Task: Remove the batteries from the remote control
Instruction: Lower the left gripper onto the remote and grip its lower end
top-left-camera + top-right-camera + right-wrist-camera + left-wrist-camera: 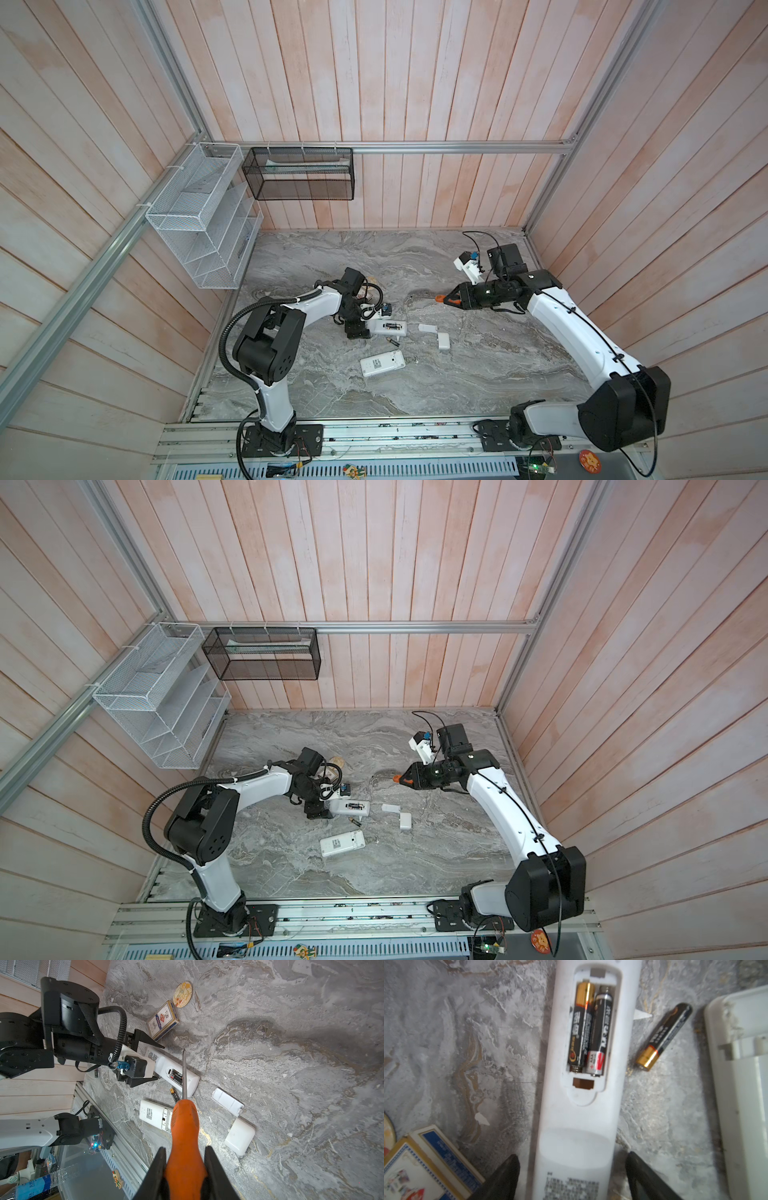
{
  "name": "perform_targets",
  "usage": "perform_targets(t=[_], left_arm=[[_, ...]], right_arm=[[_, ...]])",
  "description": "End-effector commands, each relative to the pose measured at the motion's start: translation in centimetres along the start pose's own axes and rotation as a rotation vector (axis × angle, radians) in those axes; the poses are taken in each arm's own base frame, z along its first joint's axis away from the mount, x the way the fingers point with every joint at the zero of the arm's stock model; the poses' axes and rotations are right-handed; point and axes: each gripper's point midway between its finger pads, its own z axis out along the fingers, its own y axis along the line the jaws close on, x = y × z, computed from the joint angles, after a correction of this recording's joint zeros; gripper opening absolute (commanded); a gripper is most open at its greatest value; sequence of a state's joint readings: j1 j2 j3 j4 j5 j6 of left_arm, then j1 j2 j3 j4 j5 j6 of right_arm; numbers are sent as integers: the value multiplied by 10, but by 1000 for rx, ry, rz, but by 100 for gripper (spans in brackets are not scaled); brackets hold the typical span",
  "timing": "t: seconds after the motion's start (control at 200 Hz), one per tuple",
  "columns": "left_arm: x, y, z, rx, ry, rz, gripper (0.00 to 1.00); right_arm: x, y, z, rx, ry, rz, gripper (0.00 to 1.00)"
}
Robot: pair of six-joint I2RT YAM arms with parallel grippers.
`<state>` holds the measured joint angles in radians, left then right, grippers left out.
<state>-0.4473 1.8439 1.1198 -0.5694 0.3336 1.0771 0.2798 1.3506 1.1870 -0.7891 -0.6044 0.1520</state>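
Nearest the robot's base, short of the open remote (388, 327), a second remote (382, 363) lies back-up. A loose battery (664, 1036) rests on the table (478, 382) between the two. At the open remote's label end the left claw (572, 1155) stands wide, one finger on each side with a sliver of gap at both. It grips nothing, and looks placed to pin the body against prying. Two batteries (589, 1028) sit side by side in the uncovered bay, so the job seems part done. Just beside that remote, toward the right arm, lie two white covers (427, 328). Beyond it, well apart, the right claw (186, 1148) is clamped on an orange screwdriver (185, 1118), probably kept ready to lever a cell out.
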Motion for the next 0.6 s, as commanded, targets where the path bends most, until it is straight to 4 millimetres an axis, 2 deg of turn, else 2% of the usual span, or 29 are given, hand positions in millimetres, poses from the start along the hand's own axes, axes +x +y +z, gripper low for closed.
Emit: perform_targets(t=[0.0, 0.39, 0.525, 0.595], left_arm=[[22, -15, 4, 38, 56, -26, 81], [38, -18, 4, 25, 77, -57, 79], [43, -20, 5, 14, 86, -57, 73], [46, -20, 6, 3, 94, -60, 66]], right_arm=[[-7, 7, -3, -27, -2, -19, 8], [-8, 9, -3, -45, -2, -5, 8], [-9, 10, -4, -45, -5, -3, 8], [-11, 10, -5, -38, -8, -3, 8]])
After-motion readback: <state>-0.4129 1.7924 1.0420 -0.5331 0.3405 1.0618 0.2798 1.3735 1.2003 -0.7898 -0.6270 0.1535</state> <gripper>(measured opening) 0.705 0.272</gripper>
